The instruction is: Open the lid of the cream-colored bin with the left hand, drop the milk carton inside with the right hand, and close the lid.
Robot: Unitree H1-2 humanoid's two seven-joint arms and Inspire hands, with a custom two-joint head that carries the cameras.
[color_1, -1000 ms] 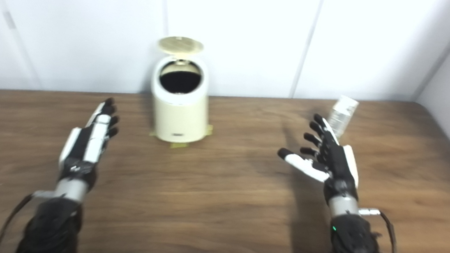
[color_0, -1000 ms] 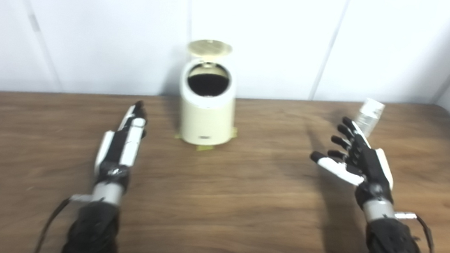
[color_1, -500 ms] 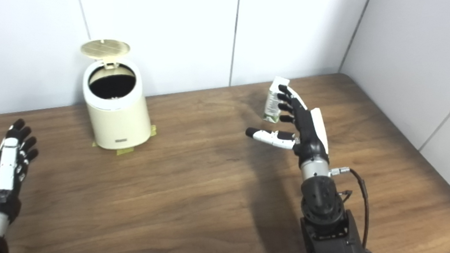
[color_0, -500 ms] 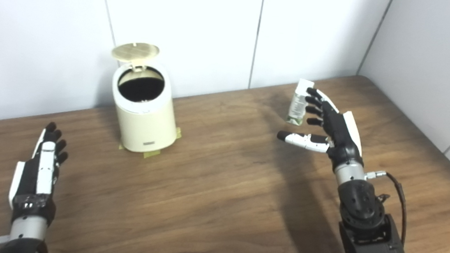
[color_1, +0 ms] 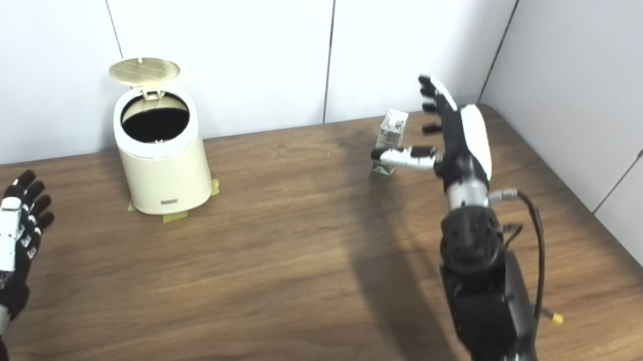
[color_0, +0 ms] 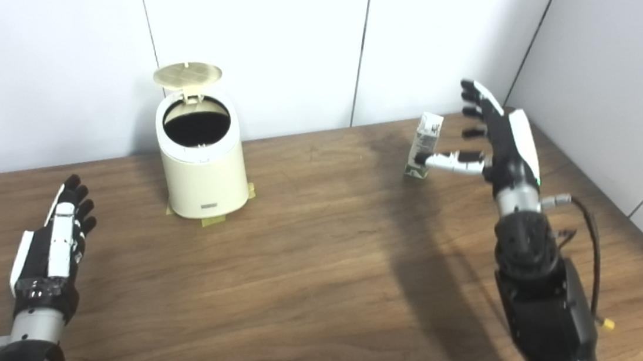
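Milk carton stands upright near the table's far edge, right hand spread beside it (nothing gripped). Probably light, crushable cardboard; I'd pinch its flat sides gently.

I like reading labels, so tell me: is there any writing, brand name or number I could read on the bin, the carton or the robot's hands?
None can be read.
Bin: a small dark label low on its front, too small and blurred to read.
Milk carton: green and dark print, too blurred to read.
Left hand and right hand: no writing can be made out.
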